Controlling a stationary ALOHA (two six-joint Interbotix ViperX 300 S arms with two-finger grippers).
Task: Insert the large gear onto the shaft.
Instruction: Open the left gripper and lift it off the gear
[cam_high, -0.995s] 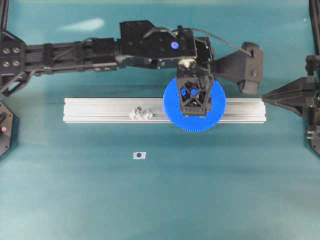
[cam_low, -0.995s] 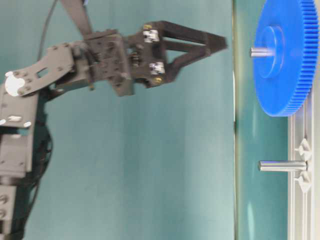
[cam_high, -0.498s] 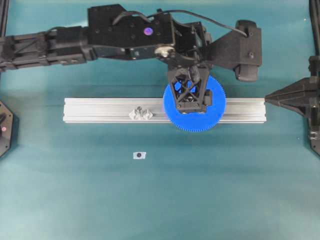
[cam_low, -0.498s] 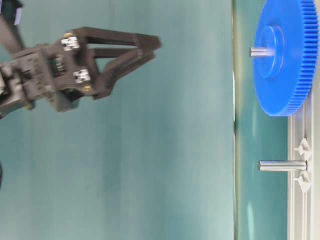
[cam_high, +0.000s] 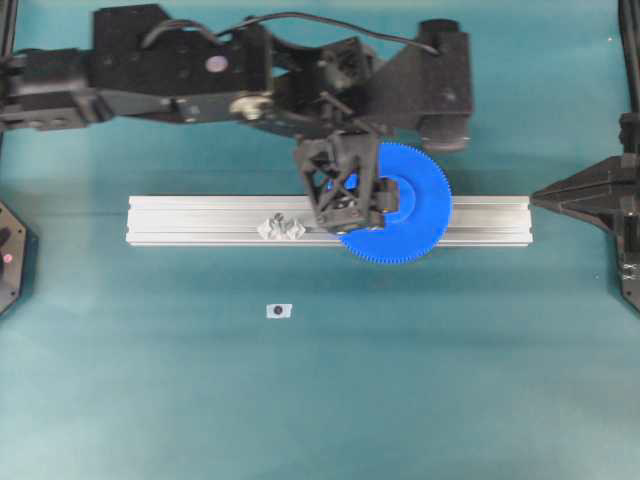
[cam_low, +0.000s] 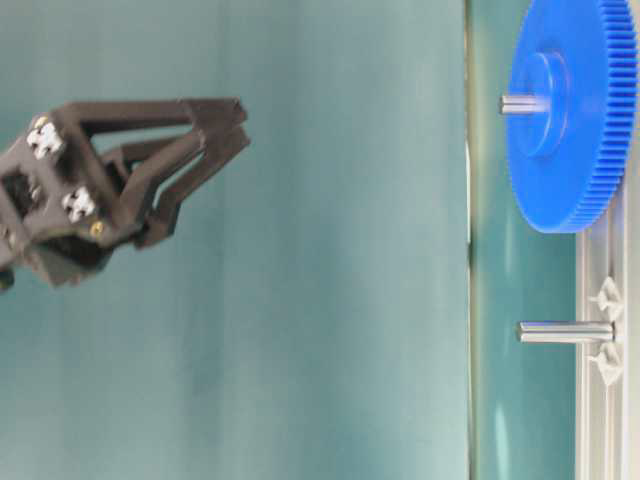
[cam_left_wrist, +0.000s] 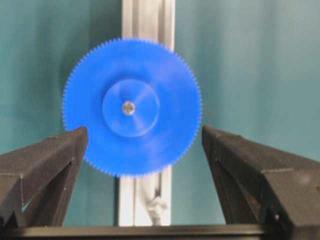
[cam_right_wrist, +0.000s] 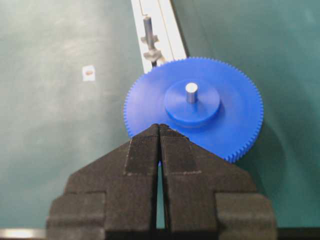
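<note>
The large gear (cam_high: 405, 215) lies flat on the aluminium rail (cam_high: 190, 218), with a metal shaft (cam_right_wrist: 191, 91) poking up through its hub. A second, bare shaft (cam_low: 565, 331) stands further left on the rail between two small clear diamond-shaped pieces (cam_high: 283, 227). My left gripper (cam_high: 348, 212) hangs open well above the gear's left part, holding nothing. In its wrist view the wide-apart fingers (cam_left_wrist: 50, 160) frame the gear (cam_left_wrist: 131, 107) far below. My right gripper (cam_high: 535, 197) is shut and empty, level with the rail's right end, pointing at the gear (cam_right_wrist: 200, 107).
A small white tag with a dark dot (cam_high: 279, 311) lies on the teal table in front of the rail. The left arm (cam_high: 170, 70) stretches across the back. Black frame parts stand at the left and right edges.
My open left gripper has lifted away from the gear and drifted left. The gear stays seated on its shaft. The right gripper has not moved.
</note>
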